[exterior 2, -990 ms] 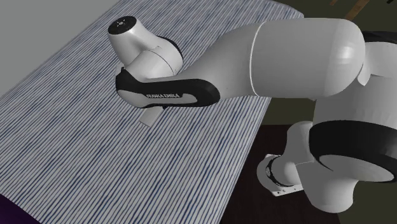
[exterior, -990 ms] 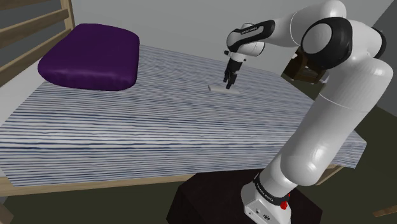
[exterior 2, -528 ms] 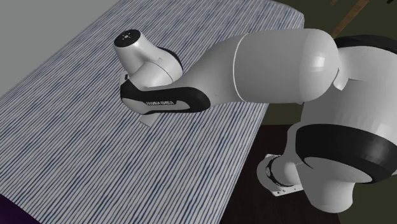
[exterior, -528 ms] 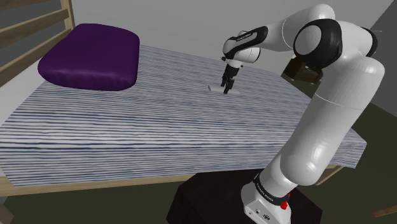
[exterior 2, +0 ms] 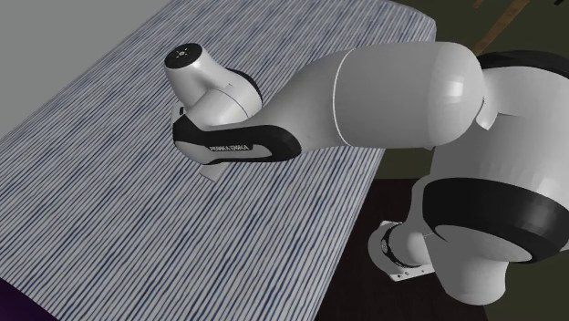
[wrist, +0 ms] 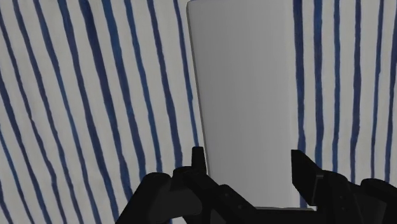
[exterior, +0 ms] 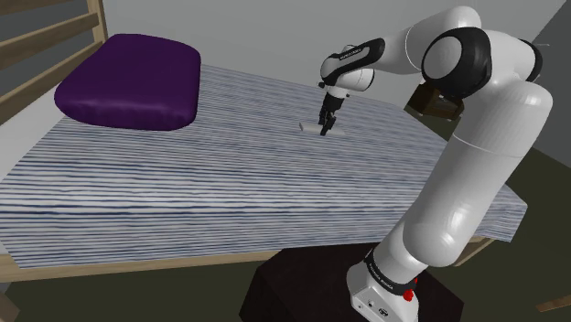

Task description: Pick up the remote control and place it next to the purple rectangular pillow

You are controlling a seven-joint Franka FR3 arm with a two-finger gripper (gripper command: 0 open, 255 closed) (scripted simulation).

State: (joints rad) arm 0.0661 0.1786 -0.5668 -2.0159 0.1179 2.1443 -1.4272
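The remote control [exterior: 314,127] is a flat pale grey slab lying on the blue-and-white striped bed cover [exterior: 183,183], toward the shoulder view's right. My gripper [exterior: 325,125] points straight down onto it. In the wrist view the gripper [wrist: 249,162] straddles the remote control [wrist: 245,83], and each black fingertip [wrist: 198,159] presses against one long edge, so it is shut on the remote. The remote still rests on the cover. The purple rectangular pillow [exterior: 130,82] lies at the far left of the bed. In the second exterior view the arm covers all but a corner of the remote control [exterior 2: 212,172].
Wooden headboard slats [exterior: 46,37] rise behind the pillow. A brown box-like object [exterior: 430,99] sits behind my arm at the bed's right side. The dark stand [exterior: 302,293] is below the bed's front edge. Open striped cover stretches between remote and pillow.
A second ago the hand was a little higher and it has come down onto the remote. The fingers have closed in against the remote's edges. The remote has not moved.
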